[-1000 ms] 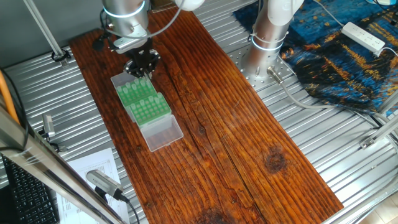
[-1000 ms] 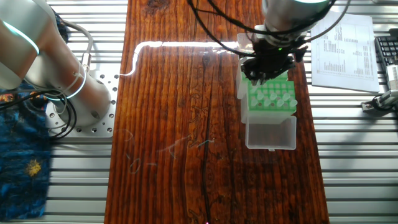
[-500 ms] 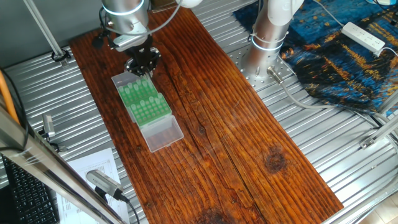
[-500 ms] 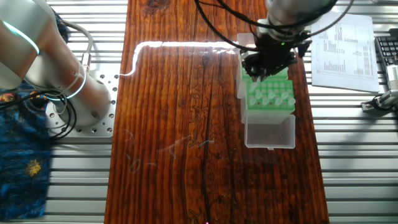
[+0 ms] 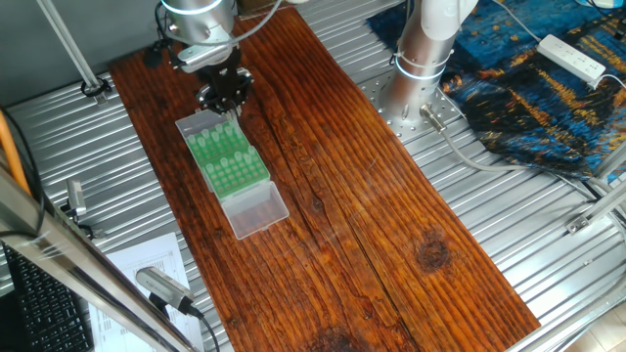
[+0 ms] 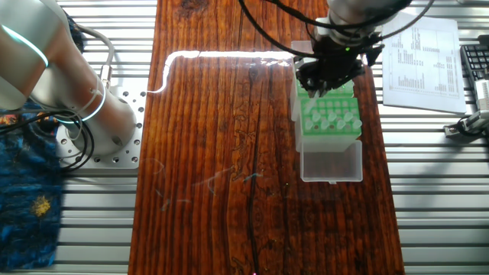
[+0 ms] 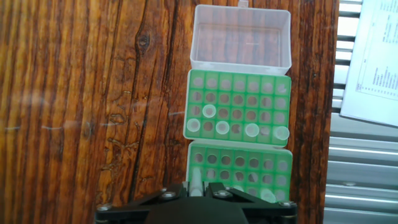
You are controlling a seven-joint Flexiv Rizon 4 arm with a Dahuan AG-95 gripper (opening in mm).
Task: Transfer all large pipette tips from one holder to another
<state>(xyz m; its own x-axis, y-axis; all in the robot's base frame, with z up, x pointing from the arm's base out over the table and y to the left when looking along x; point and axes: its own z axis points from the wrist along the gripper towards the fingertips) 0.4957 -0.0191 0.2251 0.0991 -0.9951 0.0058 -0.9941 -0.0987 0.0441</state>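
Hand view: hand (image 7: 198, 186) hangs above the green rack (image 7: 239, 164), pinching one pipette tip (image 7: 195, 181).

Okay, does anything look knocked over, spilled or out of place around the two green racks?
Nothing stands out. The two green racks sit end to end, squarely in line, the clear lid open flat behind them. The pipette tips stand upright in holes, and the gripper holds one upright.
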